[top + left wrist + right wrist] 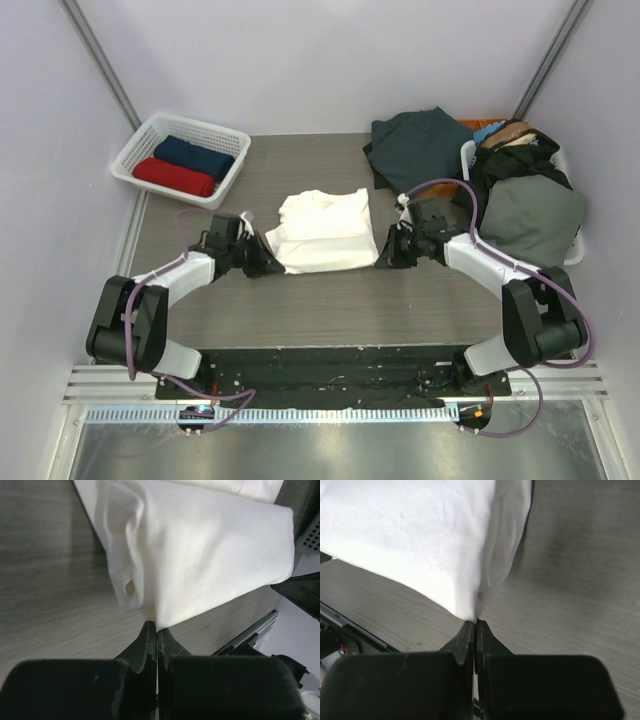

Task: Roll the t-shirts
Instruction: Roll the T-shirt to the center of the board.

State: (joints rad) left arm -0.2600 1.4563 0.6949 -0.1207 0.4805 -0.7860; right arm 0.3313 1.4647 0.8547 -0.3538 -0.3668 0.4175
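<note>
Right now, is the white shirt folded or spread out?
Folded. The cream-white cloth t-shirt lies as a compact rectangle; both wrist views show doubled layers at its near corners.

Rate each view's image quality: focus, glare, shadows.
Top external: even, soft light, sharp throughout. Left wrist: the cream-white cloth t-shirt is bright but keeps its folds; the black left end effector is blurred close to the lens. Right wrist: same blur on the right end effector, shirt nearly washed out.
</note>
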